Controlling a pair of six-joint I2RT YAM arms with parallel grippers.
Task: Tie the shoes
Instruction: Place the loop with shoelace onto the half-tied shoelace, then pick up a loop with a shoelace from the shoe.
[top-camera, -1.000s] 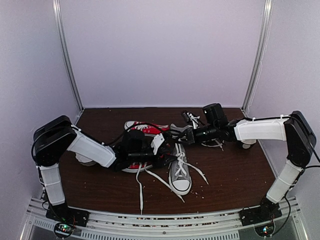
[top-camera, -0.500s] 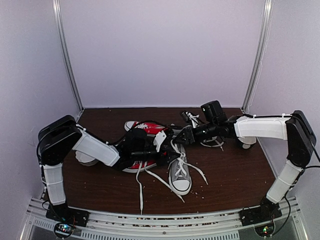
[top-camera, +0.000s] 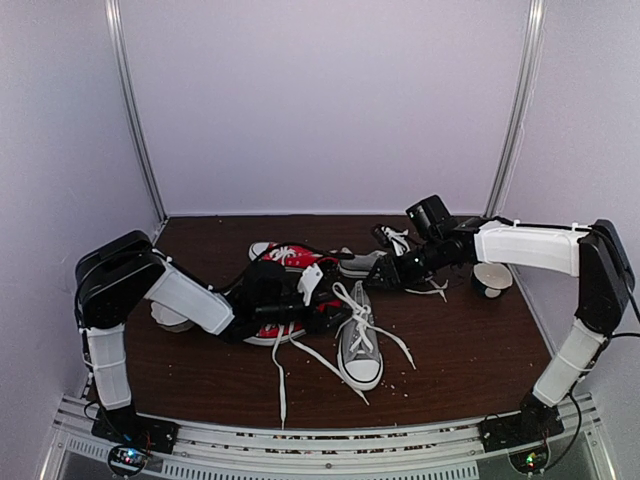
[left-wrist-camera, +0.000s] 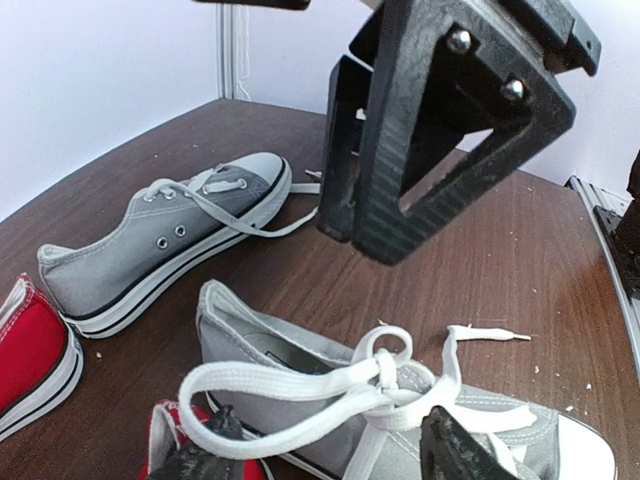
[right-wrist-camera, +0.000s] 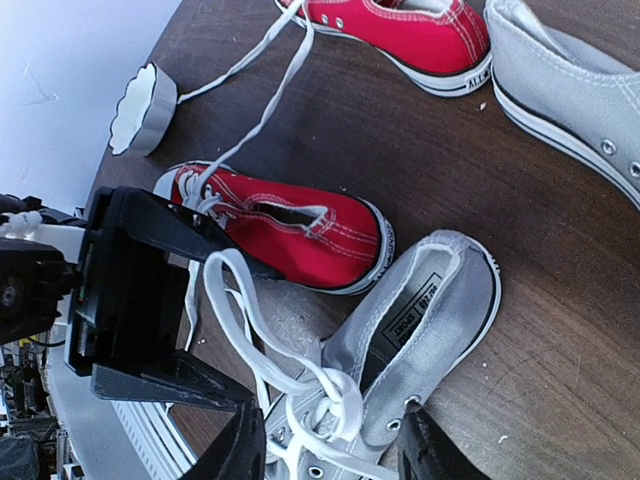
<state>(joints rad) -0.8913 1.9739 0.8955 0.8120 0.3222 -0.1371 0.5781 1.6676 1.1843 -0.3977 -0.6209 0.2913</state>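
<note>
— The right pincer (top-camera: 385, 274) has opened and drawn back toward the right edge of the worktop (top-camera: 470, 340). Its fingers are spread.
— And the left pincer (left-wrist-camera: 325, 455)?
— Spread too, straddling the lace loop (left-wrist-camera: 270, 373) of the grey shoe (top-camera: 360, 350). That shoe sits mid-worktop with its toe to the near edge. Its mate (top-camera: 358, 264) lies just behind.

1 high view, 2 close
Top looks down from behind; wrist cameras face each other, sharing the grey shoe (left-wrist-camera: 262, 346).
</note>
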